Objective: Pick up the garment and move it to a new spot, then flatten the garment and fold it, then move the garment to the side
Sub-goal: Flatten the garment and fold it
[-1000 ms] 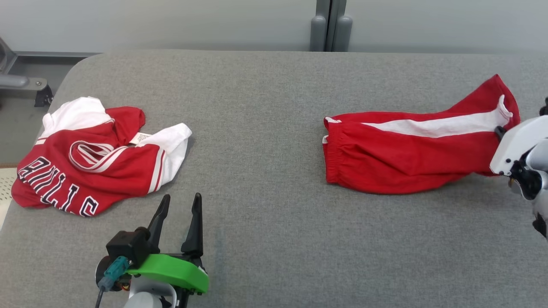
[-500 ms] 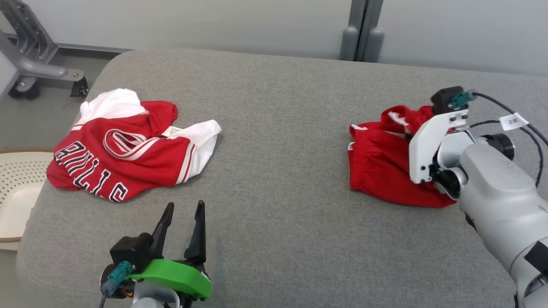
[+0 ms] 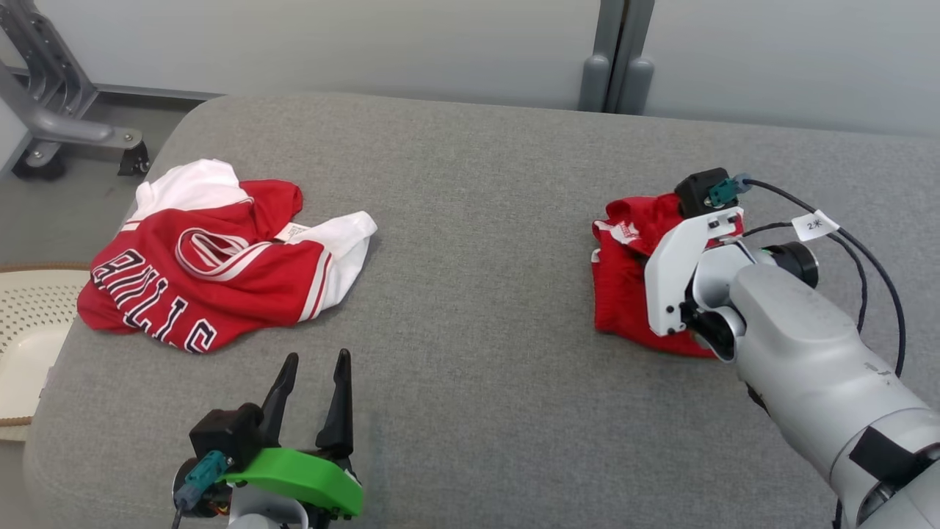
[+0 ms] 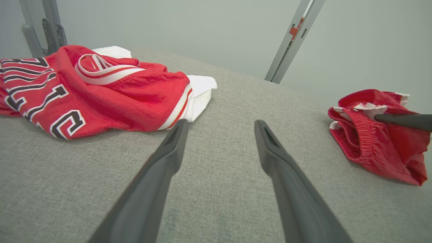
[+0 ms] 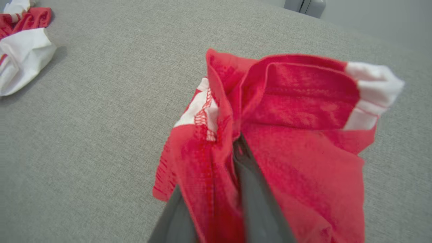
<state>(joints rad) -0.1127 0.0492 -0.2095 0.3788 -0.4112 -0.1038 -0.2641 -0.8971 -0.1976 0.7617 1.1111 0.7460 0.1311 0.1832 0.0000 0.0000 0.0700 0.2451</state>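
Working on the grey padded table [image 3: 485, 147], taking the crumpled Bulls jersey [image 3: 213, 272] as the reference; not touching it. Treating the red shorts [image 3: 620, 294] as the task garment: well apart from the jersey, off to its right, lying doubled over in a loose bundle with the elastic waistband end facing the jersey. Reading this as the fold step, roughly made but lumpy rather than flat; move to the side not yet done. Holding with the right gripper [image 5: 236, 145]: fingers nearly together, a fold of shorts cloth pinched between them and draped over both, on the part of the bundle towards the jersey. Idling the left gripper [image 3: 316, 356]: fingers spread wide, nothing between them, near the jersey on its robot-facing side. Next, probably: let the fold drop square onto the lower layer, back out along the finger line without dragging cloth, then press flat before shifting the bundle aside. Watch for cloth snagging on a fingertip.
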